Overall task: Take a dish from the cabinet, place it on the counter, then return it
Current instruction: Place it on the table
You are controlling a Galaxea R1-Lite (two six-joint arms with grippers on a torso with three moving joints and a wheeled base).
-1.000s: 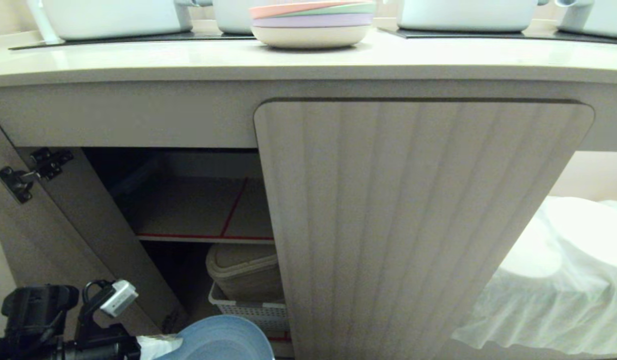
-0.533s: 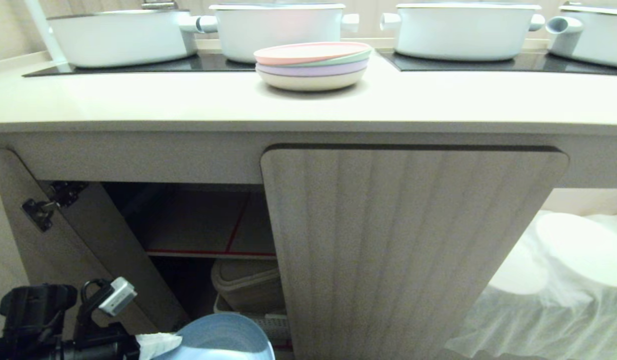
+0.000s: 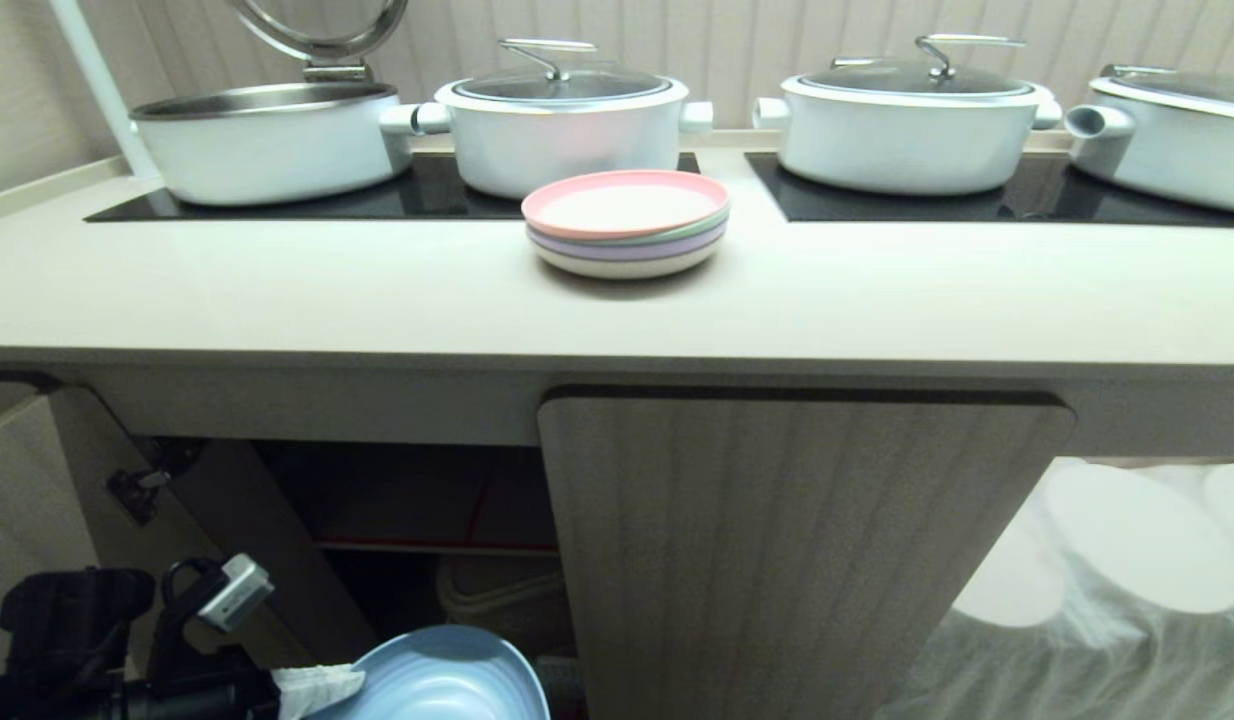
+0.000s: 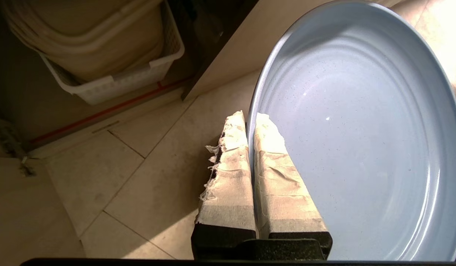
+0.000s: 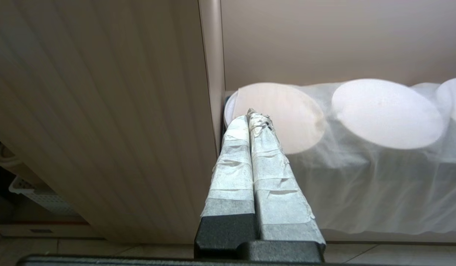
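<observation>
Dish: a shallow blue plate, out of the cabinet, held low at the near left, in front of the open left half and well below the counter.
Left gripper: jaws pinched narrow on the dish's rim, one taped finger on the inner face, the other on the back; the dish stands out from the fingers tilted, held by one edge only.
Right gripper: taped fingers pressed together, holding nothing, parked near the closed right door.
Handling: likely stiff and light, probably plastic like the pastel stack; the matte face should give the tape fair friction, but an edge grip lets it sag or pivot.
Hold: the rim is the only place to grip; a deeper bite across the rim would steady it.
Placing: bare counter lies left and right of the stack, nearer than the pots.
Risk: the far edge could catch the counter's front lip on the way up.
</observation>
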